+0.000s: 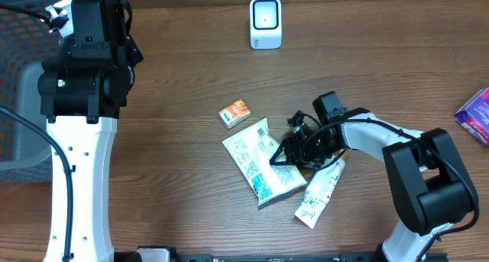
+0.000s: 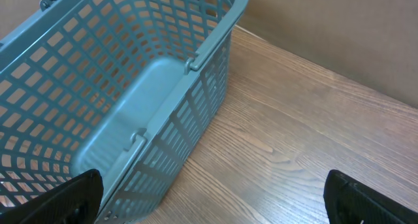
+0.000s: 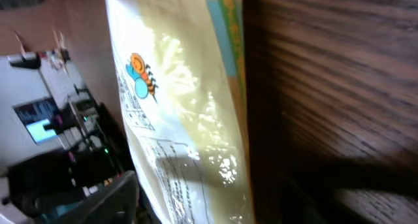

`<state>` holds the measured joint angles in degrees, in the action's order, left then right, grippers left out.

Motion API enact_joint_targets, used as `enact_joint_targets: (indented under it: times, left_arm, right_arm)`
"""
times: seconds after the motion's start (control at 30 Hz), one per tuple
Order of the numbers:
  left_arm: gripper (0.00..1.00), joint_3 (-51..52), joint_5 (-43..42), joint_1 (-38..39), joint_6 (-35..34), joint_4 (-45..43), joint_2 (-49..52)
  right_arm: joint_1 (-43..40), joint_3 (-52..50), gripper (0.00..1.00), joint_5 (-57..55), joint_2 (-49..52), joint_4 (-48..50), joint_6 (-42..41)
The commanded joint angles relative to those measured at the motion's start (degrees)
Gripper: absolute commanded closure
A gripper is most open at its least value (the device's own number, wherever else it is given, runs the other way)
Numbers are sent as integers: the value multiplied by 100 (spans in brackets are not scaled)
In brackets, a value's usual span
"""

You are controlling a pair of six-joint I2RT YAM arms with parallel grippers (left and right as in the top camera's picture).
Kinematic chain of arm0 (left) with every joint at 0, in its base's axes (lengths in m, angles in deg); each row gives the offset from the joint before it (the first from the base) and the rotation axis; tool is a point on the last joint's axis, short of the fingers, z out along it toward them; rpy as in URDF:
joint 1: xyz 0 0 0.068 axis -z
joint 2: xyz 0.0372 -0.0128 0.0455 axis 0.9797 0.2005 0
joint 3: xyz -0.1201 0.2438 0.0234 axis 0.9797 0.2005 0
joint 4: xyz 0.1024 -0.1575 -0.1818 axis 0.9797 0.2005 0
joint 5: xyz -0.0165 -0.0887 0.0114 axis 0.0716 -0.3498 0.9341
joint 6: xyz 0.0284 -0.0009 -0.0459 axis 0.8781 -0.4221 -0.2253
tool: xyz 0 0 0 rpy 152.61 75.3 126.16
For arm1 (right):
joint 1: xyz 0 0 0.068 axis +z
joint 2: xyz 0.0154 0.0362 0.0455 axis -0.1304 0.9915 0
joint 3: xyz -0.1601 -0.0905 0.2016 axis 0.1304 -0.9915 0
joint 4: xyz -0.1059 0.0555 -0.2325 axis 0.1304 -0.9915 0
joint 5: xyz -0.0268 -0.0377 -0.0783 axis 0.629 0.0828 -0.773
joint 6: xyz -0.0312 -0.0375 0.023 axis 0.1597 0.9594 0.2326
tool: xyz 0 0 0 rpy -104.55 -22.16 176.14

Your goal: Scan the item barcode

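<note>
Where my right arm reaches in over the brown wood-grain table (image 1: 176, 79), my right pincer (image 1: 284, 156) sits at the right edge of the pouch (image 1: 258, 164). Its jaws are apart, not pinching the pouch. The pouch is pale yellow with printed text and lies flat near the middle of the table. In my right wrist view it runs from top to bottom of the frame, showing a small bee drawing.

A small orange box (image 1: 235, 113) lies just beyond the pouch's far corner. A white tube (image 1: 321, 192) lies just beside the pouch, under my right arm. The white scanner (image 1: 265, 22) stands upright at the far edge of the table, well apart from the pouch. A purple pack (image 1: 475, 114) lies at the far right edge.

My left pincer (image 2: 219, 201) hangs with its jaws wide apart, holding nothing, beside a blue-grey mesh basket (image 2: 163, 139) on the table's left end. A plain beige wall rises behind the table there.

Behind the pouch, the right wrist view shows a blurred room with a lit blue screen, cables and dark equipment.
</note>
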<state>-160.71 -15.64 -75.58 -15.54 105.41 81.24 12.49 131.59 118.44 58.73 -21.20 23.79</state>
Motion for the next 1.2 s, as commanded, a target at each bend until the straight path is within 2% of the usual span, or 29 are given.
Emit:
enact_joint_targets:
  times: [0.0, 0.1, 0.23, 0.33, 0.43, 0.57, 0.6, 0.87, 1.17]
  left_arm:
    - [0, -59, 76, -24, -37, 0, 24]
    - [0, -59, 74, -24, -37, 0, 24]
    - [0, -59, 76, -24, -37, 0, 24]
    - [0, -59, 74, -24, -37, -2, 24]
    - [0, -59, 74, -26, -37, -2, 24]
    - [0, -59, 76, -24, -37, 0, 24]
    - [0, -59, 74, -24, -37, -2, 24]
    - [0, -59, 74, -24, -37, 0, 24]
    - [0, -59, 74, -24, -37, -2, 24]
  right_arm:
    - [94, 59, 22, -157, 199, 48, 184]
    - [155, 59, 22, 358, 275, 173, 186]
    - [339, 57, 35, 1338, 284, 651, 168]
    - [494, 57, 46, 1375, 284, 796, 111]
    - [546, 42, 62, 1357, 286, 787, 109]
    - [546, -22, 94, 1355, 286, 802, 26]
    - [546, -31, 96, 1355, 286, 807, 4]
    - [531, -55, 96, 1646, 286, 1161, 7]
    - [-66, -48, 96, 4000, 284, 1624, -46]
